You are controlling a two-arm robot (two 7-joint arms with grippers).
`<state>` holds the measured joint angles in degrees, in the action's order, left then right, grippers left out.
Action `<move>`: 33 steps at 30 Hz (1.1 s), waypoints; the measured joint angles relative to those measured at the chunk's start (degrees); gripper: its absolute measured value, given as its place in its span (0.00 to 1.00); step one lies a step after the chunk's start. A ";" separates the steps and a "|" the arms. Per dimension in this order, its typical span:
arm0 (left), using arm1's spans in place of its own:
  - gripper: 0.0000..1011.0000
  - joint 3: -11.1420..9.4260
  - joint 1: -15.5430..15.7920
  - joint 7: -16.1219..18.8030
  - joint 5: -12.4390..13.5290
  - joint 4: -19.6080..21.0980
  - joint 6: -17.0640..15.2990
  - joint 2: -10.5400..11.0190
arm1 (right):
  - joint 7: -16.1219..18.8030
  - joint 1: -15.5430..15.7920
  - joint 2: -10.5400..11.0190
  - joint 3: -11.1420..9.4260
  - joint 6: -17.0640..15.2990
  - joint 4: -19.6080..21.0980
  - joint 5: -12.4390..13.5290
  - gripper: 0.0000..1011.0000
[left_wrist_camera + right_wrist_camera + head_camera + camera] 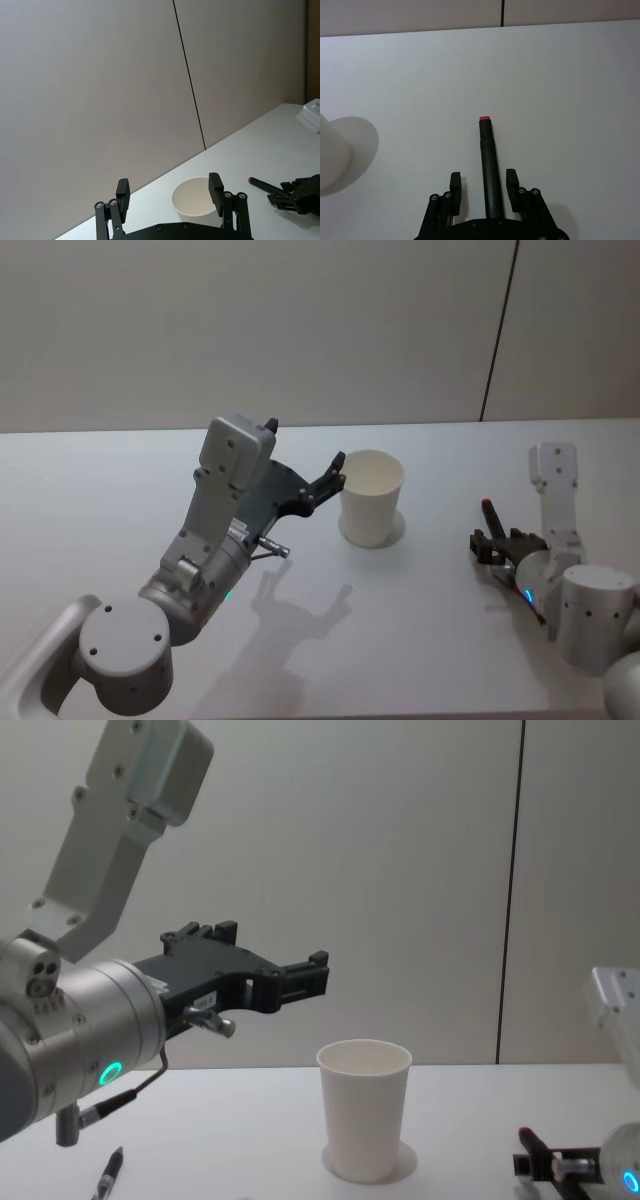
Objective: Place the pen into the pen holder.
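The pen holder (372, 498) is a white paper cup standing upright mid-table, also seen in the chest view (364, 1120). The pen (487, 155) is black with a red end and lies on the table right of the cup (488, 513). My right gripper (483, 181) is low at the table, open, its fingers on either side of the pen's rear half with a gap on each side. My left gripper (335, 472) hangs open in the air just left of the cup's rim, empty; its wrist view shows the cup (194, 199) beyond its fingers (215, 188).
The white table (450, 640) runs back to a plain wall. A second dark pen-like stick (108, 1175) lies on the table at the near left, under my left arm. My left arm's shadow falls in front of the cup.
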<state>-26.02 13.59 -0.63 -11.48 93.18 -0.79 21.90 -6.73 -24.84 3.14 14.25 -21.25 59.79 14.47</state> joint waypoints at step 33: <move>0.99 0.00 0.00 0.00 0.00 0.00 0.00 0.00 | 1.39 0.67 -0.19 0.54 5.93 1.44 -4.03 0.17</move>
<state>-26.02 13.59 -0.63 -11.48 93.18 -0.79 21.89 -5.34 -24.17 2.95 14.79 -15.32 61.23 10.45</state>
